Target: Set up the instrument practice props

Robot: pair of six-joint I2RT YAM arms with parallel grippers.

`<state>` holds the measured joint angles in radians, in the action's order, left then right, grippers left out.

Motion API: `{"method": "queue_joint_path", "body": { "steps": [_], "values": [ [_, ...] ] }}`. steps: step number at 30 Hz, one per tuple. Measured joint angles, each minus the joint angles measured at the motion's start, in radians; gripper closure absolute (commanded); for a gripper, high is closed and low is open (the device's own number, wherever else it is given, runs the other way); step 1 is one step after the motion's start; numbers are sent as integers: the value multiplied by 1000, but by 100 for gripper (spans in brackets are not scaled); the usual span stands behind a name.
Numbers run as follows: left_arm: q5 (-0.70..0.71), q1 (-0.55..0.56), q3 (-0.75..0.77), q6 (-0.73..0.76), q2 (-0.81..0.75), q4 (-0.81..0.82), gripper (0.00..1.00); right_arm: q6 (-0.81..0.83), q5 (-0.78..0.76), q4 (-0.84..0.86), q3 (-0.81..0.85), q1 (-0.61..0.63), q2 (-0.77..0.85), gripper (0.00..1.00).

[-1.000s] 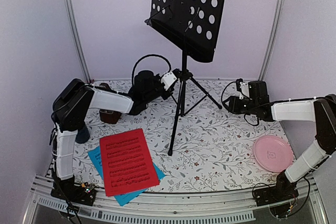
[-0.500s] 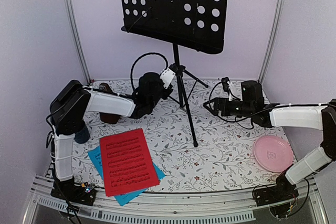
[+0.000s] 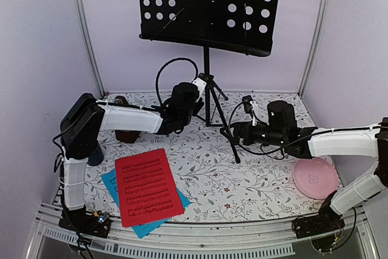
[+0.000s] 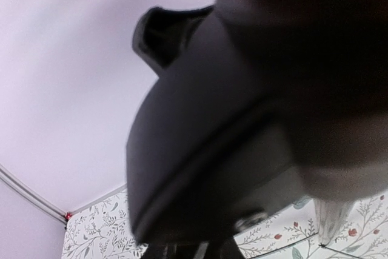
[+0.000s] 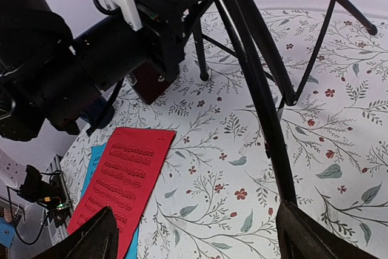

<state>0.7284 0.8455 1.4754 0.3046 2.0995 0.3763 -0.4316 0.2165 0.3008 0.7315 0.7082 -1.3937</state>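
The black perforated music stand (image 3: 206, 10) stands upright at the back on its tripod legs (image 3: 233, 144). My left gripper (image 3: 195, 92) is shut on the stand at the tripod hub; it also shows in the right wrist view (image 5: 167, 34). The left wrist view is filled by a blurred dark shape. My right gripper (image 3: 233, 130) is open, well above the table, with the stand's front leg (image 5: 267, 119) running down beside its right fingertip (image 5: 315, 235). The red sheet (image 3: 147, 186) lies on the cyan sheet (image 3: 112, 183) at the front left. The brown metronome (image 3: 124, 134) is partly hidden behind my left arm.
A dark blue mug (image 3: 94, 156) stands by the left arm's base. A pink round plate (image 3: 315, 177) lies at the right. White walls and metal posts (image 3: 85, 28) close in the back and sides. The floral tablecloth (image 3: 242, 180) covers the table.
The music stand has swung from tilted to upright with my left gripper on it. My right gripper has moved left and forward to the stand's front leg.
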Motion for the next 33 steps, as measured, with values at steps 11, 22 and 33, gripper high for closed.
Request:
{"method": "queue_joint_path", "body": {
  "steps": [11, 22, 33],
  "values": [
    [-5, 15, 26, -115, -32, -158, 68, 31, -137, -24, 60, 3, -124, 17],
    [-459, -25, -230, -276, -261, -262, 35, 93, -159, -32, 146, 2, -212, 24],
    [-832, -238, -304, -207, -291, -238, 39, 118, -161, -50, 146, -16, -233, 38]
  ]
}}
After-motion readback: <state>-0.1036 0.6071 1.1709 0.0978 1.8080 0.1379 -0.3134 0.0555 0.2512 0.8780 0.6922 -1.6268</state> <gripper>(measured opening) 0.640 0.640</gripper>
